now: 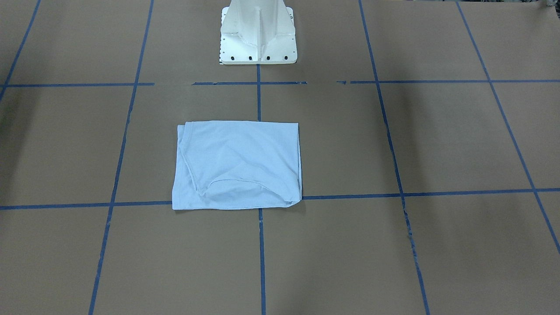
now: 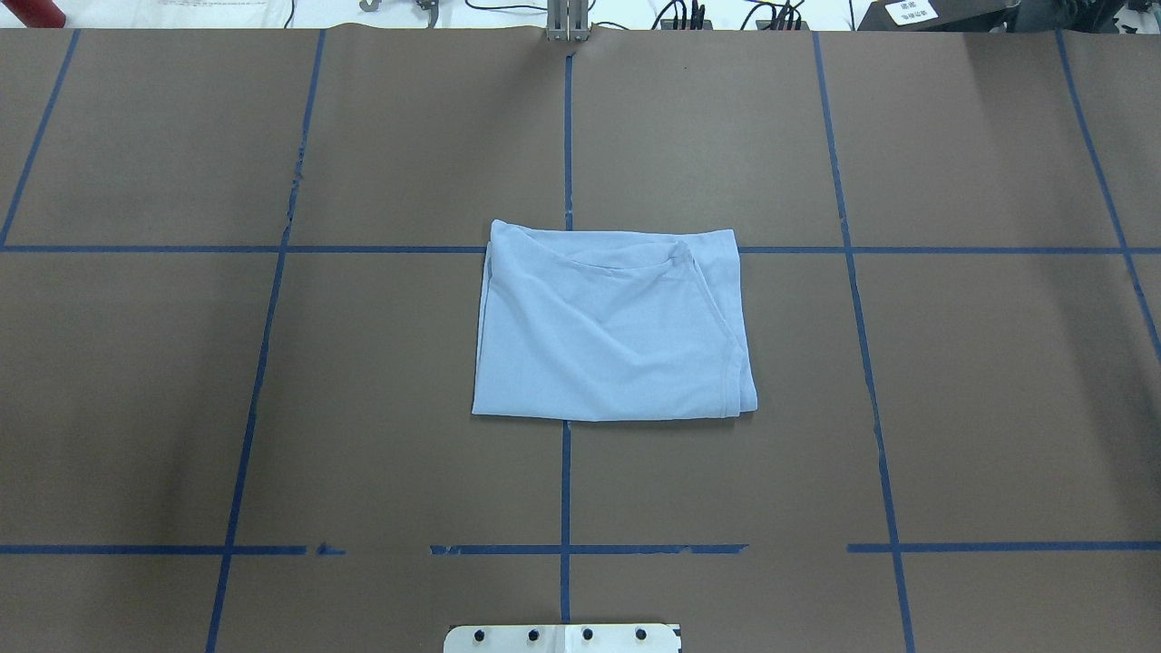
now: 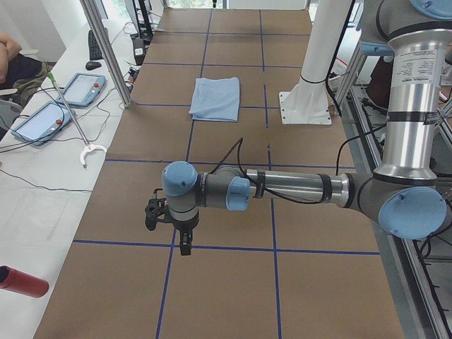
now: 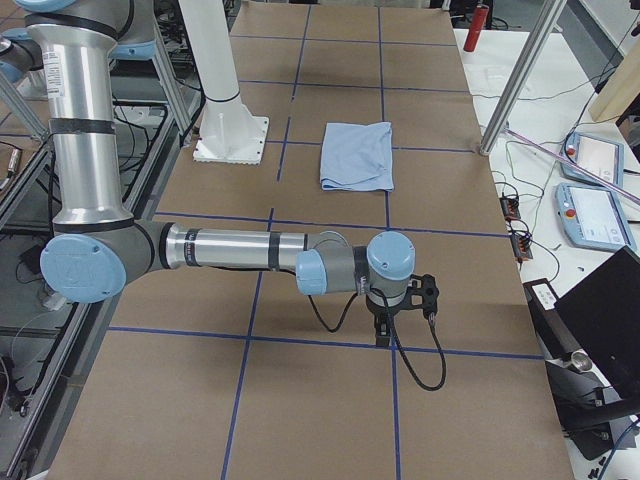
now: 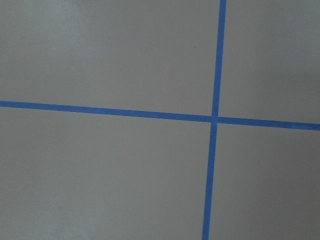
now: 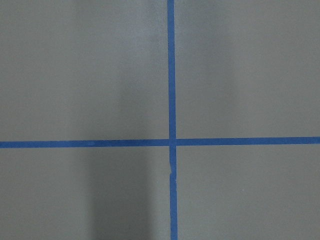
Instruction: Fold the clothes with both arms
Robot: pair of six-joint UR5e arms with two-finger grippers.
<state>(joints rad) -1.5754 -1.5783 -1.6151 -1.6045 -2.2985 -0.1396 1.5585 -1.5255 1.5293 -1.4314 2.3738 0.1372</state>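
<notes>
Nearest the front-facing camera lies the bare brown table, ruled into squares by blue tape lines; beyond it, near the middle, a light blue T-shirt lies folded into a flat rectangle with a curved hem showing on top; it covers a crossing of two tape lines and sits mostly toward the robot's right; farther back stands the white pedestal, apart from the T-shirt.

From overhead, the pedestal's foot is at the near edge; the T-shirt lies flat mid-table, well apart from it; black cables run along the far edge.

From the table's left end, the left arm reaches low across the near table; the left gripper points down above the table, well apart from the T-shirt far behind; I cannot tell whether its jaws are wide or narrow.

From the right end, the right arm reaches out likewise; the right gripper points down, holding nothing visible; its opening cannot be told either.

The left wrist camera shows only table and two crossing tape lines; the right wrist camera shows the same.
</notes>
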